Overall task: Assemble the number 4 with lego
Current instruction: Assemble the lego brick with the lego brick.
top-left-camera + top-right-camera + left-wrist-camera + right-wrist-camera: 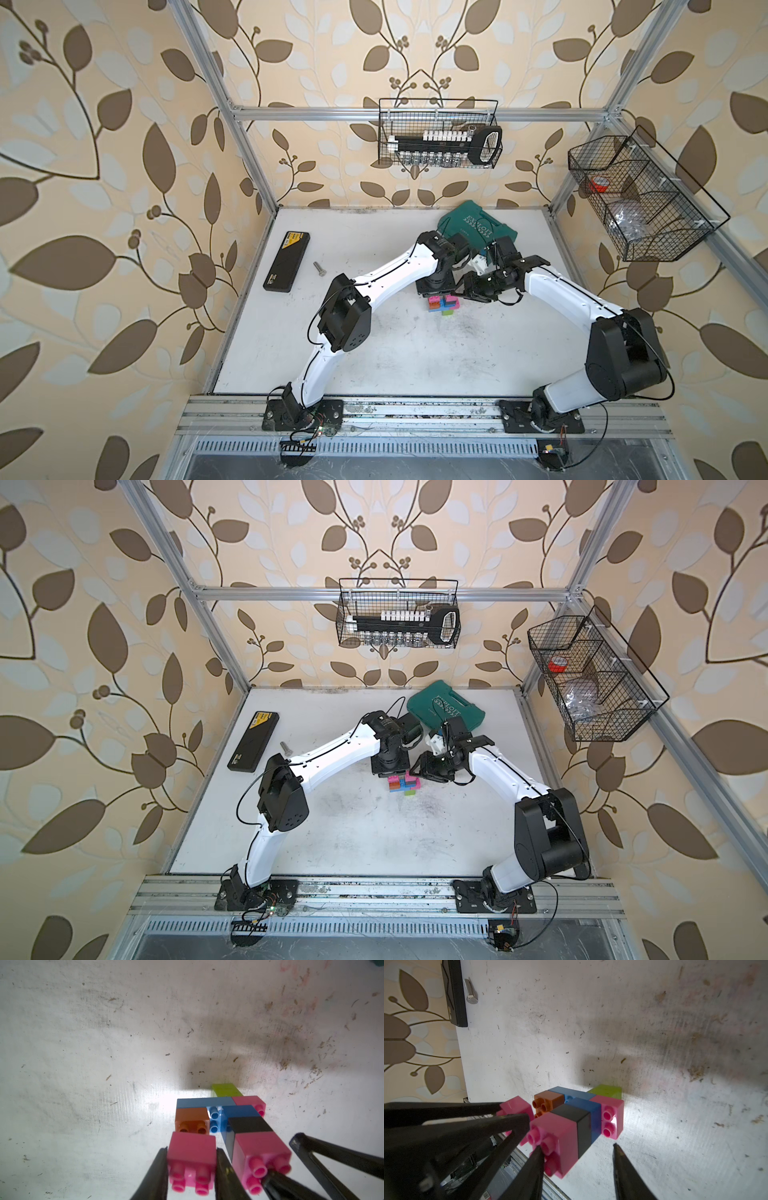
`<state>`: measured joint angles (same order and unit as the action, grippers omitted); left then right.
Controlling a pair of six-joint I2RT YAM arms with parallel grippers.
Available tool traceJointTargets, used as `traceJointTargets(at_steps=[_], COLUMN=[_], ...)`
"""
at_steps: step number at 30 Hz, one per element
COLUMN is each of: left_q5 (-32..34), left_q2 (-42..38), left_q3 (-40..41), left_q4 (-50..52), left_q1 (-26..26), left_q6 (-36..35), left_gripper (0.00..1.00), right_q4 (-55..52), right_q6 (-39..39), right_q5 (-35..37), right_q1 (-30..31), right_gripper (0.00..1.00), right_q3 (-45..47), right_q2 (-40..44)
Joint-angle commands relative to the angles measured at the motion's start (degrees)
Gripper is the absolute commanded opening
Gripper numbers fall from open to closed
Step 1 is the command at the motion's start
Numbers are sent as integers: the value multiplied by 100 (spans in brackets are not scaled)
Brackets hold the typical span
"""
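The lego figure (443, 305) (405, 784) stands upright on the white table, between both wrists. In the left wrist view it shows lime green (225, 1089), a long blue brick (204, 1102), a pink one (248, 1101), a short blue one (239, 1110), black (249, 1125) and an end pink brick (259, 1148). The orange brick (192, 1120) sits beside them. My left gripper (192, 1149) is shut on a separate pink brick (191, 1153), held right at the orange brick's studs. My right gripper (577, 1149) is open, with one fingertip (537, 1153) against the end pink brick's (556, 1136) studs.
A teal tool case (478, 226) lies just behind the wrists. A flat black case (287, 261) and a metal bolt (319, 269) lie at the table's left. Wire baskets (438, 133) (640, 199) hang on the back and right walls.
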<state>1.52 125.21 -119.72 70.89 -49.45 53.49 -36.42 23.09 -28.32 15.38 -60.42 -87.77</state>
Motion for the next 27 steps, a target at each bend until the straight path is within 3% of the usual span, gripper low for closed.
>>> traceJointTargets(at_steps=[1,27], left_q5=[-88,-283], left_q2=[45,386], left_q3=[-174,-302], left_q4=[223,197], left_q1=[14,6], left_q6=[-119,-212], left_gripper=[0,0], right_q4=[-374,-357], right_q6=[-69,-77], right_q5=[488,478], right_q1=[-6,-1], right_gripper=[48,47], right_q3=[186,207], right_q2=[-187,-228])
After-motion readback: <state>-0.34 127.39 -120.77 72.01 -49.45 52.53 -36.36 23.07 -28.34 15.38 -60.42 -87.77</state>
